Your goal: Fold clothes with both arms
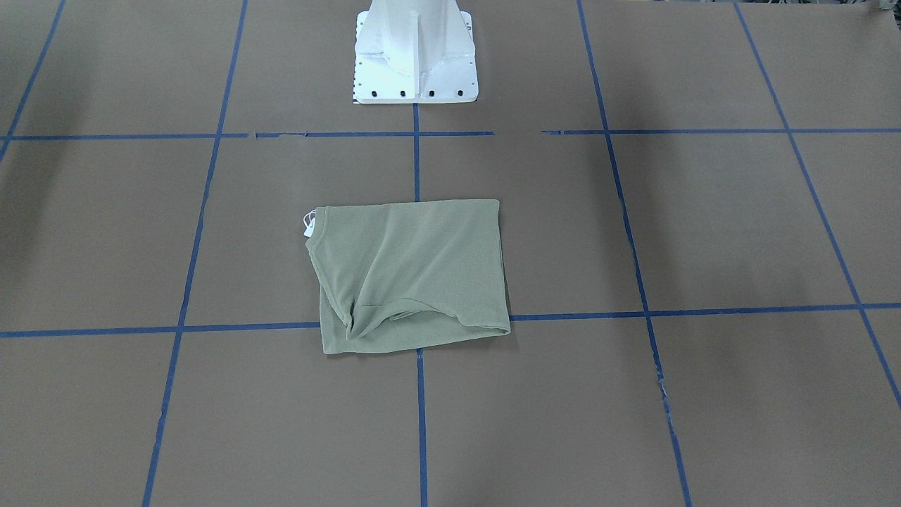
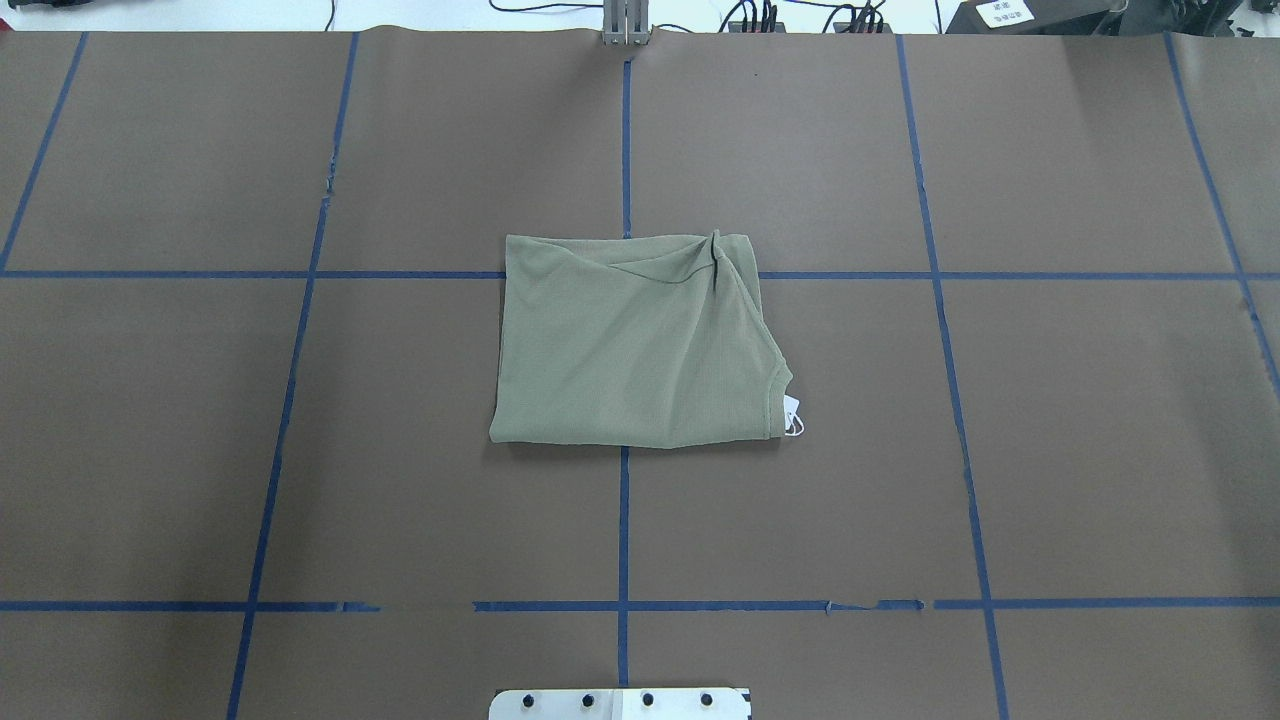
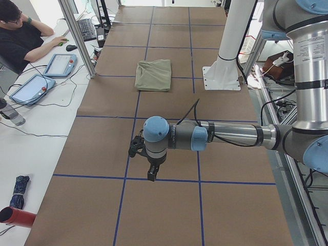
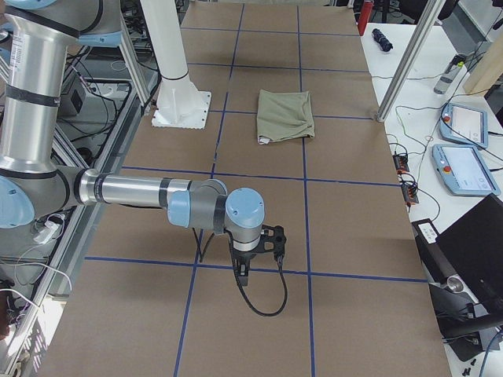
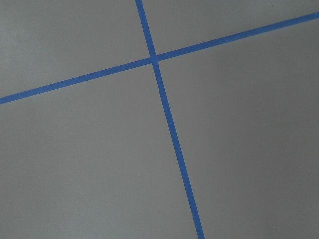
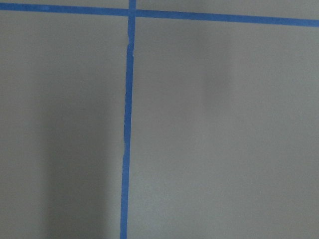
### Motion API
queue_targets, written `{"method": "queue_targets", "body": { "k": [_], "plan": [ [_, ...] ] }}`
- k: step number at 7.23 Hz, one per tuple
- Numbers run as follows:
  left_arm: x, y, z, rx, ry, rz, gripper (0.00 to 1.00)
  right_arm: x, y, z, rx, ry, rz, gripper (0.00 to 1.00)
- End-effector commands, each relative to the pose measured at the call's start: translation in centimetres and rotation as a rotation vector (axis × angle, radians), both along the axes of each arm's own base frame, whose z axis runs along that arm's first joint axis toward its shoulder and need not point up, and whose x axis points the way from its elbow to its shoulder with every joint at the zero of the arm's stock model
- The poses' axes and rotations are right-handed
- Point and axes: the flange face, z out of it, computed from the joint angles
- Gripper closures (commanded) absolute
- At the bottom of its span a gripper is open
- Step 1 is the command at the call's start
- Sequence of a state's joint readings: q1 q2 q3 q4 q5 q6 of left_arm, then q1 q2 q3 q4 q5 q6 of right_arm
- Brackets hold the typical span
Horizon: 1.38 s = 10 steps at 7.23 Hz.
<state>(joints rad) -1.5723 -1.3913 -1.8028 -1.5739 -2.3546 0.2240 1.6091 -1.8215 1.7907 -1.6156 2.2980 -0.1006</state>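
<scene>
The clothes (image 1: 412, 274) are one sage-green knit shirt, folded into a rough rectangle at the table's centre, with a white tag (image 1: 307, 225) poking out at the collar. The overhead view shows the clothes (image 2: 635, 345) with a pinched crease at the far edge and the tag (image 2: 793, 417) at the near right corner. Both arms are far from the shirt. The left gripper (image 3: 151, 174) hangs over bare table at one end and the right gripper (image 4: 242, 276) over bare table at the other. I cannot tell whether either is open or shut. Both wrist views show only brown paper and blue tape.
The white pedestal base (image 1: 415, 63) stands behind the shirt. Blue tape lines (image 2: 624, 150) grid the brown table cover. A person (image 3: 20, 41) sits at a side desk with tablets (image 3: 59, 65). The tablets (image 4: 464, 169) lie on the desk on the operators' side.
</scene>
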Motion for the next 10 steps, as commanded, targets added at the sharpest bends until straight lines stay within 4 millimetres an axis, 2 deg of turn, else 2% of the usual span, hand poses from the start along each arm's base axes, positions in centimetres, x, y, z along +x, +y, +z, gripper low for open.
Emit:
{"method": "queue_targets", "body": {
  "k": [1,2,4,6,10],
  "plan": [
    [0.0,0.0,0.1,-0.002,0.0,0.0,0.0,-0.1,0.5,1.6,-0.031,-0.01,-0.001,0.0],
    [0.0,0.0,0.1,-0.002,0.0,0.0,0.0,0.1,0.2,0.5,-0.009,-0.01,0.004,0.0],
    [0.0,0.0,-0.1,0.002,0.0,0.001,0.0,0.5,0.3,0.9,-0.002,0.049,-0.014,0.0],
    [0.0,0.0,-0.3,0.005,0.0,0.001,0.0,0.4,-0.1,-0.4,0.024,0.042,-0.012,0.0],
    [0.0,0.0,-0.2,0.004,-0.001,0.0,0.0,0.4,0.2,0.0,0.007,0.035,-0.008,0.0]
  ]
}}
